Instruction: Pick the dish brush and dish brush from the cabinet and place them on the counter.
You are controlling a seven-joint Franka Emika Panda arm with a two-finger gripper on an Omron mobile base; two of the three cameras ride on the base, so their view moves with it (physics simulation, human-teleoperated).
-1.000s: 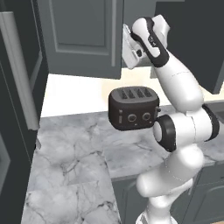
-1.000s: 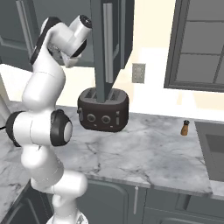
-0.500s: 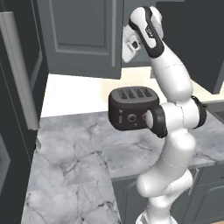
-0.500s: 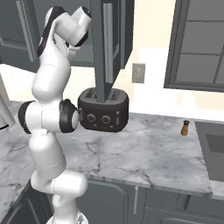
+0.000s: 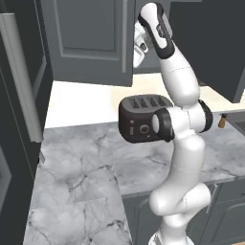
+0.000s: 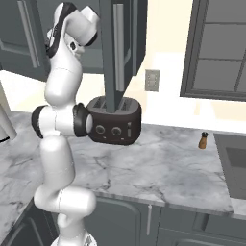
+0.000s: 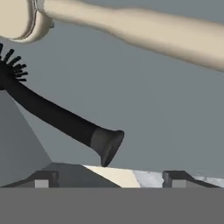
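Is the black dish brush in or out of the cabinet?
In. The black dish brush lies on the grey cabinet shelf in the hand view, beside the cream brush, ahead of the open gripper.

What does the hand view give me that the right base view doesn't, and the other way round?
Hand view: black dish brush and cream dish brush lying on the grey shelf, open claw facing them. Right base view: toaster, small brown bottle, wall outlet. Both: the cabinet and marble counter.
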